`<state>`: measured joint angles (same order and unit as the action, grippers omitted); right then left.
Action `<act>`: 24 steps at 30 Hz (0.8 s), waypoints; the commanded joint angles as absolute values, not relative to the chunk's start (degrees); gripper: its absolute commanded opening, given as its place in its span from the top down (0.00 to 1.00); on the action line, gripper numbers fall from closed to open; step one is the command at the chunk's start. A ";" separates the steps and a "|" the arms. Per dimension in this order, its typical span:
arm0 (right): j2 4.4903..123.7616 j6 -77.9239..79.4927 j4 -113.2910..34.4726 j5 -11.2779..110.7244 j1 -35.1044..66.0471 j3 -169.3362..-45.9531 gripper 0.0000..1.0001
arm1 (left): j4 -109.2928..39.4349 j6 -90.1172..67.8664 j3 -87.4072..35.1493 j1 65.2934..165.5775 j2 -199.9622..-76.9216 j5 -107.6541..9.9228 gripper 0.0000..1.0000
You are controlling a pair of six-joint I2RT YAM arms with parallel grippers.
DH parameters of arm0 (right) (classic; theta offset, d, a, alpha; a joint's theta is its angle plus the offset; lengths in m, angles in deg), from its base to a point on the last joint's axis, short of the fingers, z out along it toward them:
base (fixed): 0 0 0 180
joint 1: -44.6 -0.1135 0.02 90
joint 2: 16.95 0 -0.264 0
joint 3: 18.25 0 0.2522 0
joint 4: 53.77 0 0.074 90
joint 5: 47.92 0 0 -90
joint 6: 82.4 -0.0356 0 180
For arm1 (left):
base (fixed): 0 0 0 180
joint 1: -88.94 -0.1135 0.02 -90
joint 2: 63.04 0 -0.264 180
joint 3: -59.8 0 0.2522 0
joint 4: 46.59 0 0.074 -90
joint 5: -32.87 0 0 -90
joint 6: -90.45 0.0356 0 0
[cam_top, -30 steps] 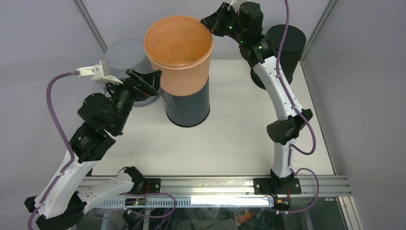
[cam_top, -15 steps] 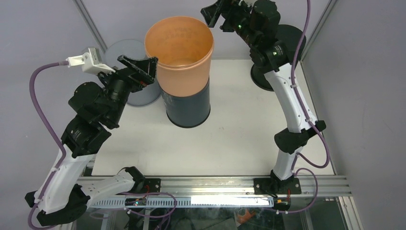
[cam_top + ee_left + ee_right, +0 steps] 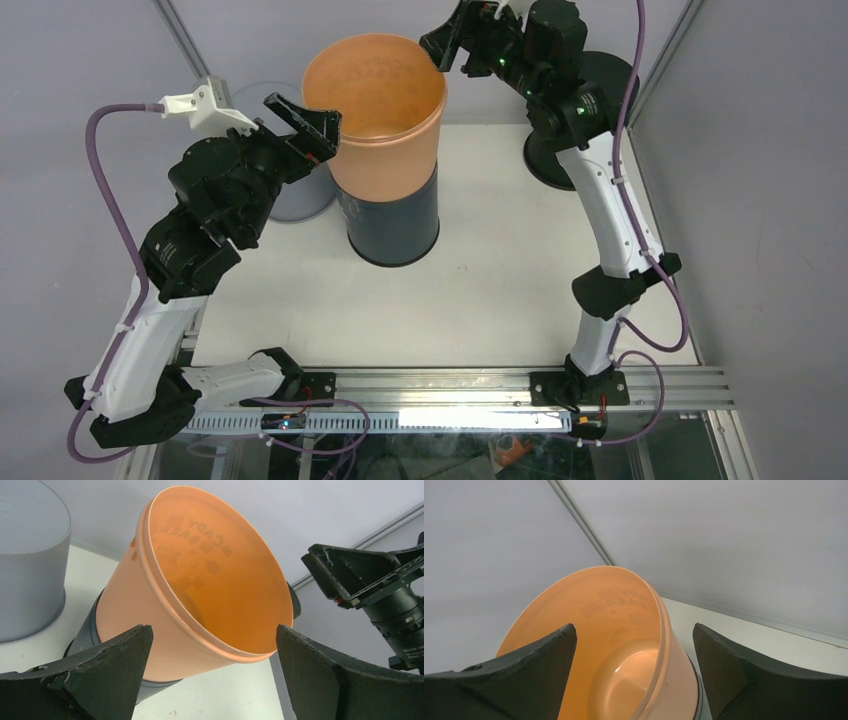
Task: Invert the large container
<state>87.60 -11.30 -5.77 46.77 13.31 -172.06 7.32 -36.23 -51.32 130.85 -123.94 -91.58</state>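
The large container is a tall orange tub standing mouth up, its base nested in a dark grey tub at the table's middle. My left gripper hangs open just off its left wall below the rim, holding nothing. In the left wrist view the container fills the space ahead of the wide-open left gripper. My right gripper is open above the container's far right rim. In the right wrist view that rim runs between the spread jaws of the right gripper, which touch nothing.
A light grey tub stands upside down at the back left, right behind my left arm. A black tub sits at the back right under the right arm. Enclosure walls close in the back and both sides.
The right gripper has let go of the container's rim, opened and lifted slightly. The left gripper has risen along the container's left side toward the rim. The container stays upright.
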 commanded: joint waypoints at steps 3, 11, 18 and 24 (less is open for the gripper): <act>89.72 -13.71 -2.78 51.96 14.18 -175.63 0.11 | 11.07 -38.32 -53.44 130.58 -124.52 -91.82 0.01; 92.00 -15.99 -3.26 53.56 14.28 -175.16 0.25 | 9.53 -38.69 -51.41 130.53 -124.36 -87.76 0.01; 93.26 -16.31 -3.00 55.24 14.26 -175.58 0.47 | 9.68 -38.95 -51.35 130.59 -125.66 -86.78 0.01; 92.96 -16.22 -3.47 55.67 14.36 -175.63 0.59 | 9.89 -39.16 -50.72 130.14 -126.49 -87.22 0.02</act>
